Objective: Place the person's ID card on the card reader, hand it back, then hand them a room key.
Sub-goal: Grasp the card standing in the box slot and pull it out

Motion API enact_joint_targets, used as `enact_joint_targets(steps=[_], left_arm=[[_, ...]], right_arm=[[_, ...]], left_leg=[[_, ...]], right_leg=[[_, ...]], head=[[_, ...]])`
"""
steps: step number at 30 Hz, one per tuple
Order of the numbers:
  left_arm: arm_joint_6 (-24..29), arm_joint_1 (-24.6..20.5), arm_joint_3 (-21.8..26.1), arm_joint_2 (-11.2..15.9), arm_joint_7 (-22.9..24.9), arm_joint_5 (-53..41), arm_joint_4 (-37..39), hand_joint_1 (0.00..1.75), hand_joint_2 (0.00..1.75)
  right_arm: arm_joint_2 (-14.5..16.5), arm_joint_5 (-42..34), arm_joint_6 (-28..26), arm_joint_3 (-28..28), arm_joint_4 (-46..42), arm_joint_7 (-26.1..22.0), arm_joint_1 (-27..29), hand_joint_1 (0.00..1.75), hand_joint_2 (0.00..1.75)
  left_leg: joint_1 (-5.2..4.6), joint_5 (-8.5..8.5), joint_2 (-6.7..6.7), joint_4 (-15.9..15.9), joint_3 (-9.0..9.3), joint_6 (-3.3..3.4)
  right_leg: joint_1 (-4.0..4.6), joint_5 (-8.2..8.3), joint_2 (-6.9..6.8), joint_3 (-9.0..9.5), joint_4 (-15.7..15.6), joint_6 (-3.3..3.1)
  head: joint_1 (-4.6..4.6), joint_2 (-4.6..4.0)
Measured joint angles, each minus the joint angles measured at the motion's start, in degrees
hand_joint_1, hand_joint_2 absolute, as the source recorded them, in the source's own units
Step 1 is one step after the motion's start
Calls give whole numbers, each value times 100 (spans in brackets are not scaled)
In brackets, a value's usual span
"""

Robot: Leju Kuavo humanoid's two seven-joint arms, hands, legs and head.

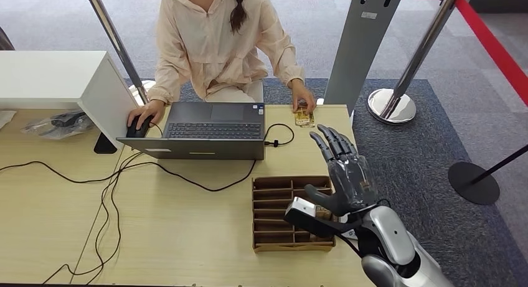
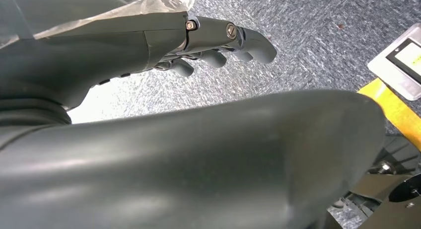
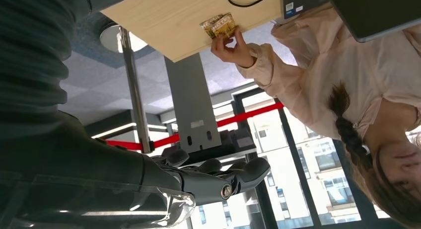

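- One ID card (image 1: 304,117) lies at the table's far edge under the person's hand (image 1: 302,100); it looks thin, stiff and light, best pinched by an exposed edge.
- Right hand (image 1: 344,169) hovers empty, fingers spread, near the card; left hand (image 2: 218,40) hangs empty.
- Smooth wooden table (image 1: 187,225) carries a laptop (image 1: 212,130) and a cardboard tray (image 1: 274,213); grey carpet beyond.

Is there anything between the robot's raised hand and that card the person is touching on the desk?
Nothing visible lies between the right hand and the card: only bare desk. But the person's hand rests on the card's far edge.
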Motion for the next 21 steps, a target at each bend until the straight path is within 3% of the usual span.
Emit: enact_joint_targets(steps=[13, 21], left_arm=[[15, -1, 0, 0, -38, -13, 0, 0, 0], [4, 0, 0, 4, -40, 2, 0, 0, 0]], right_arm=[[335, 18, -316, 179, 451, -102, -9, 0, 175], [384, 17, -336, 272, 598, -64, -62, 0, 175]], left_leg=[[0, 0, 0, 0, -1, 0], [0, 0, 0, 0, 0, 0]], right_leg=[[0, 0, 0, 0, 0, 0], [0, 0, 0, -1, 0, 0]], head=[[-1, 0], [-1, 0]])
